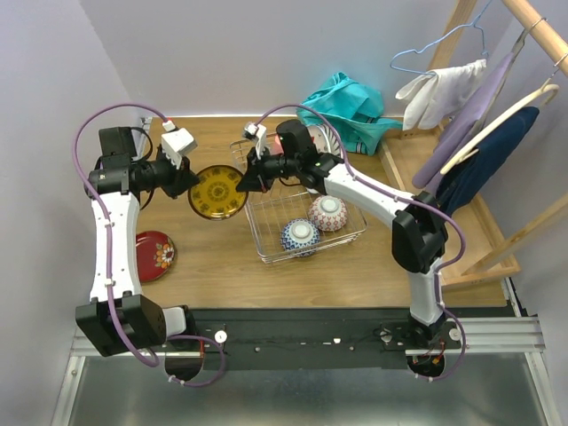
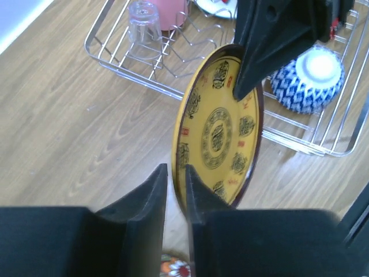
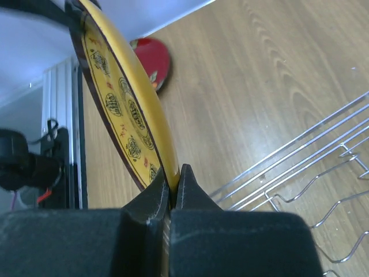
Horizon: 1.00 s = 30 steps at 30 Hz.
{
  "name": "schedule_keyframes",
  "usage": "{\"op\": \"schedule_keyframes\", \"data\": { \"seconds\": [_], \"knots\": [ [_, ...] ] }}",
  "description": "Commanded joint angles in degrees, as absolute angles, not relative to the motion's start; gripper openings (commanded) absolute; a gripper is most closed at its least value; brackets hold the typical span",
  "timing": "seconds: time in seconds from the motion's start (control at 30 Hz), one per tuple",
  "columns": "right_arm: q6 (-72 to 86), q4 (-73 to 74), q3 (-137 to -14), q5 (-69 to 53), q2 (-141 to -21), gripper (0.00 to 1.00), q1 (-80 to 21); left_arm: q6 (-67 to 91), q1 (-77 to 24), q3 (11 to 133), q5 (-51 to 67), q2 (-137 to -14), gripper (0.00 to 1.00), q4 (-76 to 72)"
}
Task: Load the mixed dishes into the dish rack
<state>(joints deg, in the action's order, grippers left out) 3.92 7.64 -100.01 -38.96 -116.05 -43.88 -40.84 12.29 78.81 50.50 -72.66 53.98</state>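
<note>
A gold saucer [image 1: 217,192] hangs on edge above the table, left of the dish rack [image 1: 266,256]. My right gripper [image 1: 244,180] is shut on its right rim; in the right wrist view the pads [image 3: 174,173] pinch the yellow edge [image 3: 124,109]. My left gripper [image 1: 189,180] is at the saucer's left rim. Its jaws [image 2: 176,173] stand slightly apart around the edge [image 2: 219,133], with wood showing in the gap. Two patterned bowls [image 1: 300,236] [image 1: 328,213] sit upside down in the rack. A clear glass [image 2: 143,23] and pink cup [image 2: 170,11] stand at its far end. A red saucer [image 1: 154,255] lies on the table.
A teal cloth [image 1: 346,106] lies behind the rack. A wooden clothes frame [image 1: 479,133] with hangers and garments stands at the right. A white block [image 1: 177,140] sits at the back left, on the left arm.
</note>
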Motion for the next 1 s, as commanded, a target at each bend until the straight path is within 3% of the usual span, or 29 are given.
{"op": "schedule_keyframes", "data": {
  "seconds": [0.0, 0.07, 0.1, 0.13, 0.3, 0.43, 0.67, 0.97],
  "knots": [
    [7.4, 5.7, -100.0, -28.7, -110.9, 0.01, -44.1, -31.0, 11.1, 74.5, 44.1, -70.7, 0.53, 40.5],
    [8.5, 6.3, -99.5, -18.3, -109.2, 0.00, -44.1, -26.4, 11.2, 72.5, 41.7, -69.5, 0.63, 34.2],
    [9.0, 7.1, -98.8, -14.4, -107.2, 0.00, -44.1, -20.8, 11.1, 71.9, 38.7, -68.4, 0.76, 27.1],
    [9.1, 7.6, -98.6, -8.6, -106.3, 0.00, -44.1, -18.3, 11.2, 71.3, 37.3, -67.8, 0.97, 23.4],
    [9.7, 14.2, -98.5, 11.7, -102.0, 0.01, -44.1, -7.6, 10.6, 71.0, 30.1, -67.9, 0.98, 9.7],
    [9.8, 17.9, -97.4, 33.1, -98.7, 0.00, -44.0, -5.3, 9.1, 71.5, 25.7, -69.8, 0.98, 8.8],
    [10.6, 21.7, -94.2, 53.9, -97.9, 0.00, -44.1, -3.4, 7.9, 69.1, 25.4, -72.4, 0.98, 6.4],
    [17.0, 32.6, -101.1, 55.3, -104.1, 0.00, -44.2, -2.6, 7.7, 68.1, 26.0, -74.2, 0.98, 6.7]
  ]
}}
